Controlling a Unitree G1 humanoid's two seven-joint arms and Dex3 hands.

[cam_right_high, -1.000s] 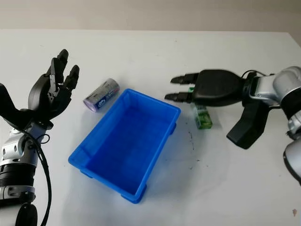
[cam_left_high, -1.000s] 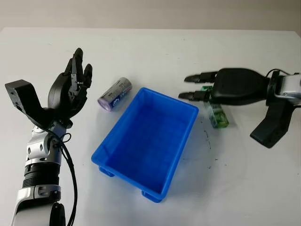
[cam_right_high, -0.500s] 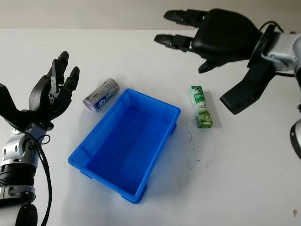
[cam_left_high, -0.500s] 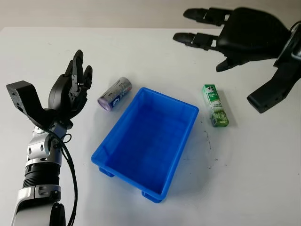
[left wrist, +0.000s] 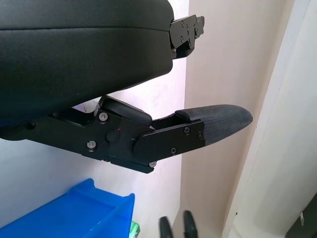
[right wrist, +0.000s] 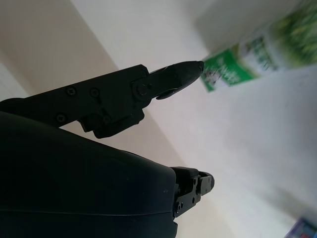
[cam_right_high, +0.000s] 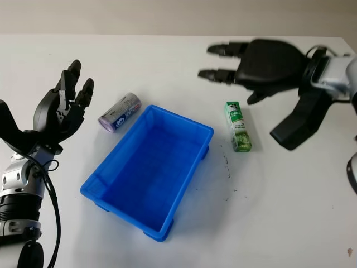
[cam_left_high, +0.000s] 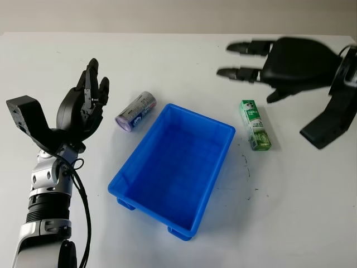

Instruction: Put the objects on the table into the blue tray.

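Approach step: your right hand [cam_left_high: 279, 61] hovers open and empty above the green box [cam_left_high: 256, 124], just beside the blue tray [cam_left_high: 173, 167]. Lower it and grasp. Your left hand [cam_left_high: 83, 106], open, waits near the can [cam_left_high: 135, 111].

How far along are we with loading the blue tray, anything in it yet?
Nothing done: the blue tray holds nothing. In hand: the right hand is open above the table, just beyond the green box, holding nothing. Left: the green box lies beside the tray's right wall, and the purple can lies off its far left corner, near the raised, open left hand.
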